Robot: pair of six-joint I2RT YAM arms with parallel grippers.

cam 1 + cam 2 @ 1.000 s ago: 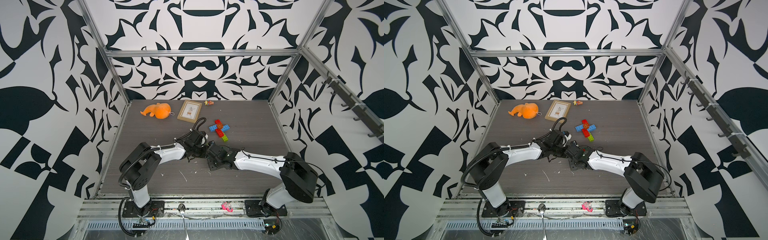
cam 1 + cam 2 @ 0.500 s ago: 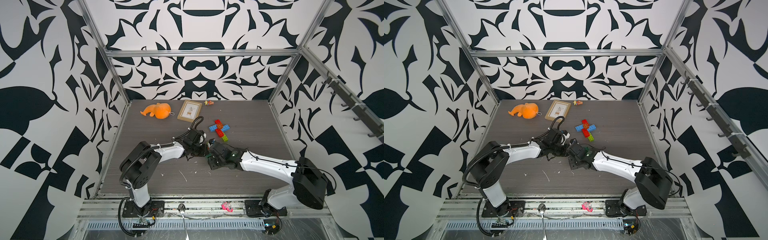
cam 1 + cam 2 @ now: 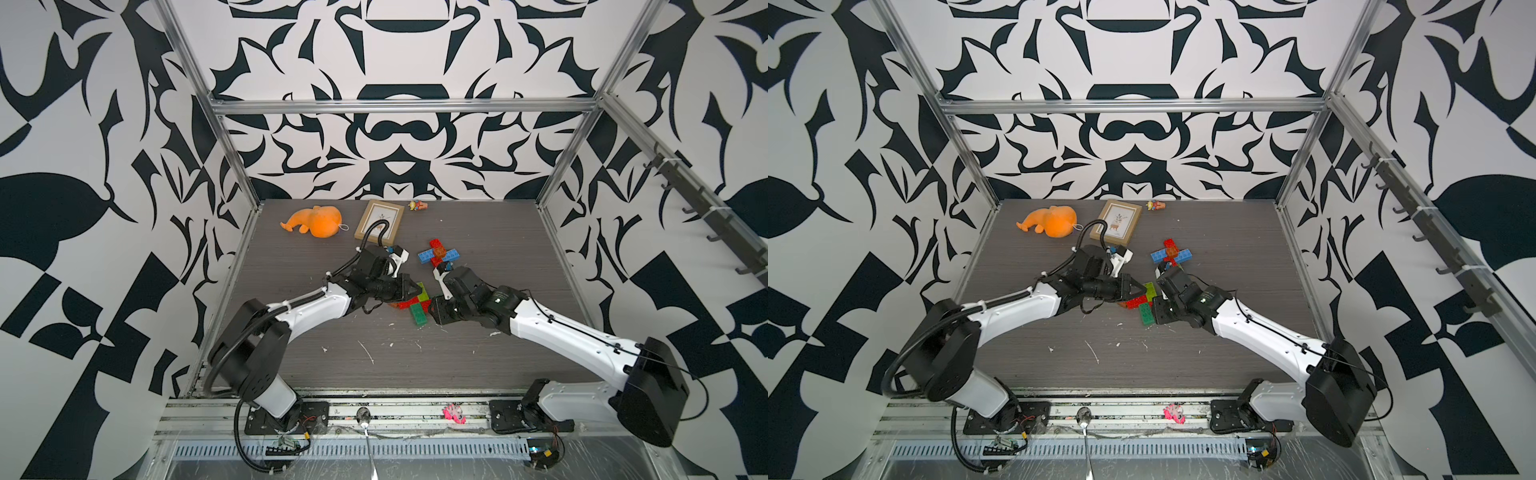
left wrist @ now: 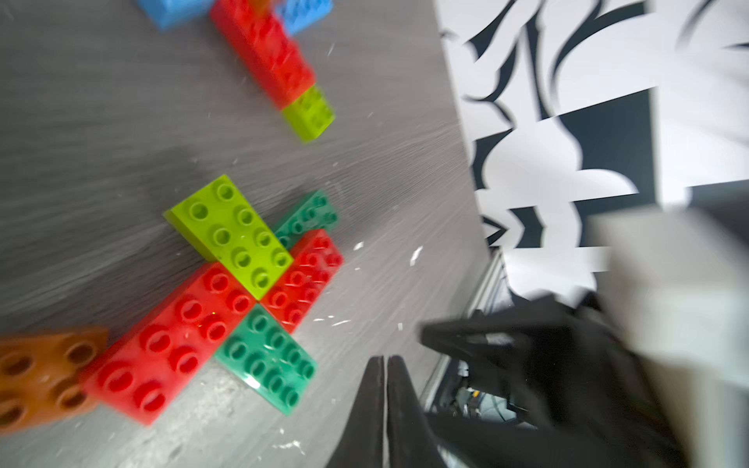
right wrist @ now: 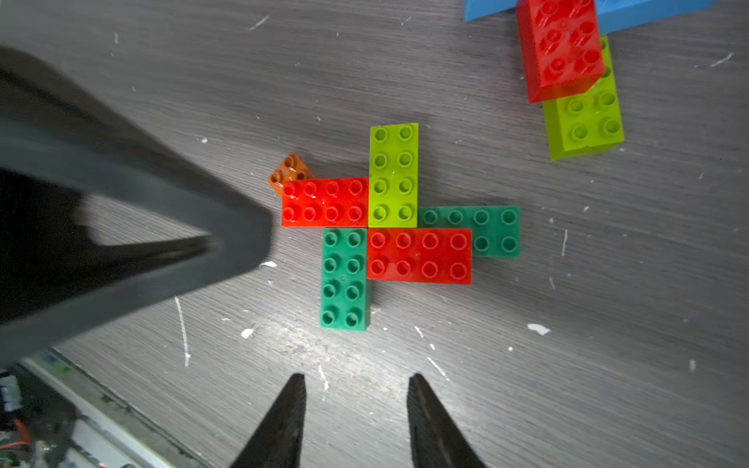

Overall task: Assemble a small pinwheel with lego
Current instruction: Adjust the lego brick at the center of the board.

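Lego bricks (image 5: 417,255) lie quarter-turned about one centre on the surface (image 5: 567,324), forming pinwheel blades. Left pincer (image 4: 384,360) is pressed together, right pincer (image 5: 356,377) apart, both empty; the orange-brown square (image 5: 289,172) perhaps only leans against red.

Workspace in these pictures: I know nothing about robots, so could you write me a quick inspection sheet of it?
Surface: grey wood-grain table, scattered with white specks.
Job's things: near lego cluster, red, lime and dark green bricks in a pinwheel shape, with an orange-brown square at one red arm; far lego cluster of blue, red and lime.
Clutter: orange plush toy, picture frame and small figurine at the back.
Grippers: left gripper shut, empty; right gripper open, empty.
Cables: black cable arching off the left wrist.
Surroundings: black-and-white patterned walls, metal frame.
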